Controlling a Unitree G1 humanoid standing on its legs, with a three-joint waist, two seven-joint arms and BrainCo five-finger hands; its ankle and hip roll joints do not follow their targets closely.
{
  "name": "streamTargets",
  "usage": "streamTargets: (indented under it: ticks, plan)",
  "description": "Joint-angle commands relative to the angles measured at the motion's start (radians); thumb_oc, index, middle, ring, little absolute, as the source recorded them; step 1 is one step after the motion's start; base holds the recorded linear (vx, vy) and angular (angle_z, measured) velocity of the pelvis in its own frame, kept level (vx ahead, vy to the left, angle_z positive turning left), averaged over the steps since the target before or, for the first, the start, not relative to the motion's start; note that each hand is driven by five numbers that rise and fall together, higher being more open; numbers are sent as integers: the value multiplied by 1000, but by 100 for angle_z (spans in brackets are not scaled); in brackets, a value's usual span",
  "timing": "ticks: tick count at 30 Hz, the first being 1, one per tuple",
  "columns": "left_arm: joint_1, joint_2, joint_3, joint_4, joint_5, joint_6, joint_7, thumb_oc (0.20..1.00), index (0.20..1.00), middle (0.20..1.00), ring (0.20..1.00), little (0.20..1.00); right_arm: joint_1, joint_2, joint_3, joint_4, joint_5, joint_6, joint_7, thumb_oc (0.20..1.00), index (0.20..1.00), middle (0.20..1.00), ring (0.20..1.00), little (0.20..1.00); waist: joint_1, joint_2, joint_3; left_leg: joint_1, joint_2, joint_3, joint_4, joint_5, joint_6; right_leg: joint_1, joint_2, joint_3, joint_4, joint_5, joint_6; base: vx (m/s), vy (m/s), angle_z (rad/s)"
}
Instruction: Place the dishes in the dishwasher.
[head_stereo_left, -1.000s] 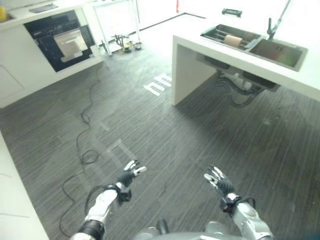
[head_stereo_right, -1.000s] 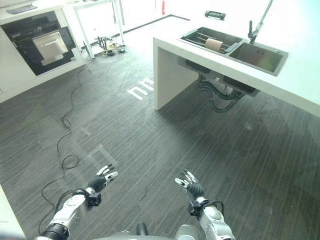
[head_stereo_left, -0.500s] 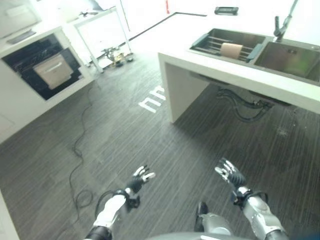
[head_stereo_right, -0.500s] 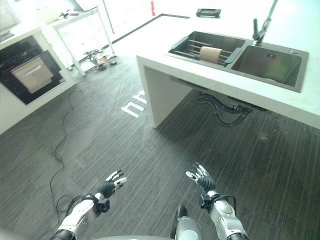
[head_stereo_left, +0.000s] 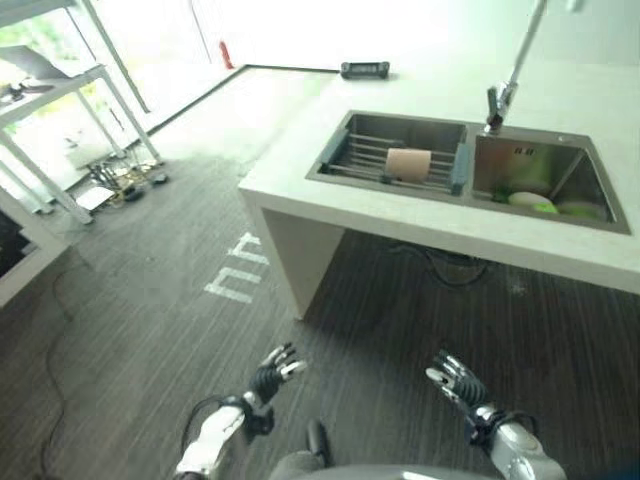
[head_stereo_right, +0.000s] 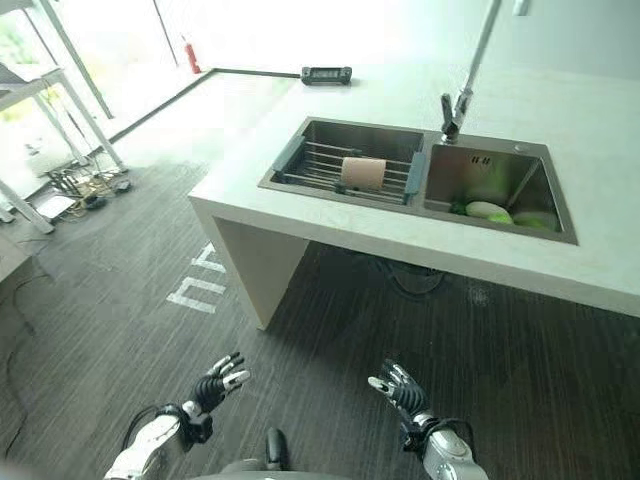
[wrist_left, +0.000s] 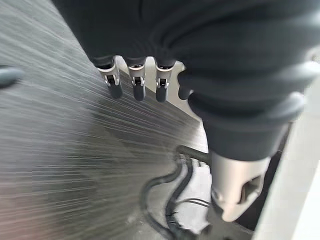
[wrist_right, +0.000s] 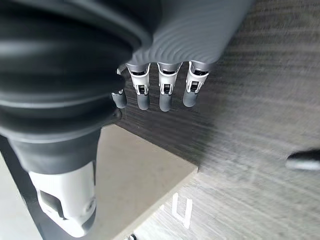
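We are holding our left hand (head_stereo_left: 272, 375) and right hand (head_stereo_left: 455, 379) low over the floor (head_stereo_left: 150, 300), fingers spread wide and carrying nothing. The dishes (head_stereo_right: 500, 213) are lying far off in the sink (head_stereo_right: 488, 150) (right basin), so nothing looks loaded yet. Their long axis is running left to right.

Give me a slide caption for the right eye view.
Both open robot hands, left and right, hover above dark floor before the double sink holding green dishes.

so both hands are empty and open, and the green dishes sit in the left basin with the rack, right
Not quite: the green dishes lie in the right basin, under the tap; the left basin holds the rack. The right eye view shows it. Left hand and right hand are open, empty.
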Motion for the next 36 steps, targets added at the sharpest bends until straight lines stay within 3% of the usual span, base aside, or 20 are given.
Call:
streamTargets:
  ticks: [1,8,11,12,13,14,15,17,20,23,24,25,27,31,32,34,35,36]
  plan:
    - [-18,25,2,-24,15,-43,-22,1000,1000,1000,1000,1000,-66,1,-29,-57,17,-56,5,1000,1000,1000,1000,1000,25,26,5,76,29,-29,14,-139,-92,-74,69,-14,-69,153,-18,125,111,22]
    - [-26,39,-23,-30,40,-37,-26,1000,1000,1000,1000,1000,-52,15,-37,-52,15,-66,-15,1000,1000,1000,1000,1000,1,24,10,98,-17,-23,3,-165,-42,-134,59,19,18,206,9,66,100,-11]
    - [-19,46,-32,-42,46,-29,-32,1000,1000,1000,1000,1000,-52,18,-47,-70,48,-64,-25,1000,1000,1000,1000,1000,-1,29,23,98,-39,-2,3,-171,-9,-205,64,-2,205,251,36,41,192,-34]
    - [-13,47,-31,-42,43,-29,-3,1000,1000,1000,1000,1000,-48,23,-51,-79,36,-58,-10,1000,1000,1000,1000,1000,1,35,41,108,-37,24,3,-179,-11,-289,6,-60,323,314,49,43,114,-90]
    - [-13,46,-30,-40,40,-31,0,1000,1000,1000,1000,1000,-49,24,-50,-76,35,-58,-5,1000,1000,1000,1000,1000,1,35,43,111,-36,27,3,-181,-14,-295,-7,-70,318,321,49,76,48,-107]
    - [-12,45,-21,-36,34,-35,-1,1000,1000,1000,1000,1000,-54,24,-48,-68,27,-56,9,1000,1000,1000,1000,1000,3,33,47,122,-32,40,3,-187,-22,-303,-43,-98,274,338,49,113,-177,-86]
    - [-3,48,-3,-47,48,-38,-10,1000,1000,1000,1000,1000,-56,29,-40,-71,3,-53,16,1000,1000,1000,1000,1000,3,20,56,152,-26,66,3,-205,-40,-309,-118,-142,122,407,61,144,-271,-78]
    - [19,61,9,-61,63,-59,-18,1000,1000,1000,1000,1000,-61,35,-32,-79,-2,-40,10,1000,1000,1000,1000,1000,10,5,70,198,-6,102,3,-241,-54,-307,-211,-197,0,476,86,156,-423,-47]
    - [22,63,5,-56,59,-57,-37,1000,1000,1000,1000,1000,-67,31,-20,-68,4,-44,3,1000,1000,1000,1000,1000,16,-4,58,231,26,138,3,-246,-68,-237,-190,-230,-98,452,93,161,-417,-16]
    - [23,47,-3,-52,72,-52,-26,1000,1000,1000,1000,1000,-68,30,-13,-67,3,-35,-7,1000,1000,1000,1000,1000,16,-4,44,242,47,147,3,-230,-81,-173,-114,-230,-163,368,73,140,-285,-4]
    - [23,27,-6,-43,69,-48,-9,1000,1000,1000,1000,1000,-68,22,-12,-65,0,-24,-2,1000,1000,1000,1000,1000,12,-8,34,241,54,146,24,-225,-91,-137,-65,-213,-193,328,47,164,-273,-21]
    - [23,23,-7,-43,65,-46,-4,1000,1000,1000,1000,1000,-68,19,-11,-66,-2,-22,-1,1000,1000,1000,1000,1000,10,-10,31,234,54,142,43,-230,-94,-132,-53,-204,-198,321,39,220,-343,-25]
    - [17,-2,-12,-32,49,-47,24,1000,1000,1000,1000,1000,-72,0,-10,-62,-14,-5,14,1000,1000,1000,1000,1000,6,-20,27,180,50,126,174,-251,-109,-105,-16,-175,-209,289,0,161,-241,-38]
    - [3,-23,4,-26,35,-50,19,1000,1000,1000,1000,1000,-67,-33,-26,-55,-28,4,34,1000,1000,1000,1000,1000,18,-29,49,15,76,76,469,-190,-135,-62,14,-136,-215,247,-53,115,-101,-48]
    - [3,-22,8,-28,35,-48,15,1000,1000,1000,1000,1000,-65,-35,-31,-50,-26,3,36,1000,1000,1000,1000,1000,20,-30,48,-7,78,65,459,-176,-133,-58,18,-125,-219,244,-55,146,100,-31]
    - [8,-28,10,-23,32,-53,14,1000,1000,1000,1000,1000,-80,-37,-31,-22,-25,-4,40,1000,1000,1000,1000,1000,26,-19,46,19,100,53,311,-171,-136,-45,26,-105,-242,243,-44,276,394,-46]
    - [13,-37,-1,-22,25,-61,21,1000,1000,1000,1000,1000,-71,-41,-30,-24,-29,-14,31,1000,1000,1000,1000,1000,23,10,48,24,215,45,113,-28,-199,-23,16,-90,-263,238,-24,372,716,-47]
    - [3,-37,-7,-15,28,-57,13,1000,1000,1000,1000,1000,-62,-43,-32,-25,-28,-22,23,1000,1000,1000,1000,1000,11,15,42,56,235,101,48,-34,-204,-18,-15,-129,-263,240,-8,384,781,-17]
